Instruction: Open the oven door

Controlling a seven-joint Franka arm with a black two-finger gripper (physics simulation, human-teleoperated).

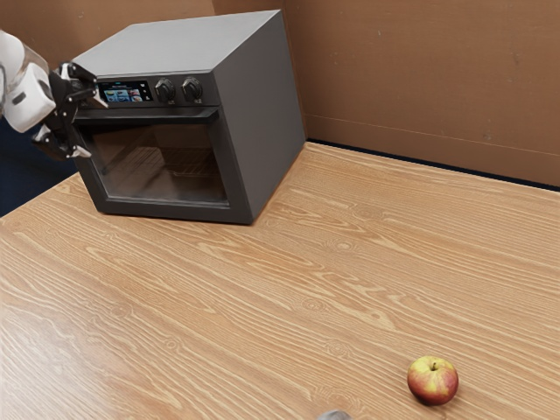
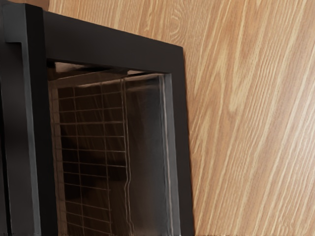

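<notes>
Gripper (image 1: 94, 129), spread open, is by oven (image 1: 262, 114) front's ext.-view-left end, w/ door (image 1: 166, 166) shut on oven's front & handle (image 1: 157, 115) below oven's controls (image 1: 165, 90); gripping too near handle's end prob. = slip mid-pull.

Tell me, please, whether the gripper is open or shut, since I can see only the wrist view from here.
Observer: In the exterior view, the gripper is open, its two fingers spread apart.
Operator: Thank you; where is it along the door handle?
Observer: It is near the end toward the exterior view's left.
Operator: Could you name something else on the table besides the oven?
Observer: An apple, well away from the oven.
</notes>
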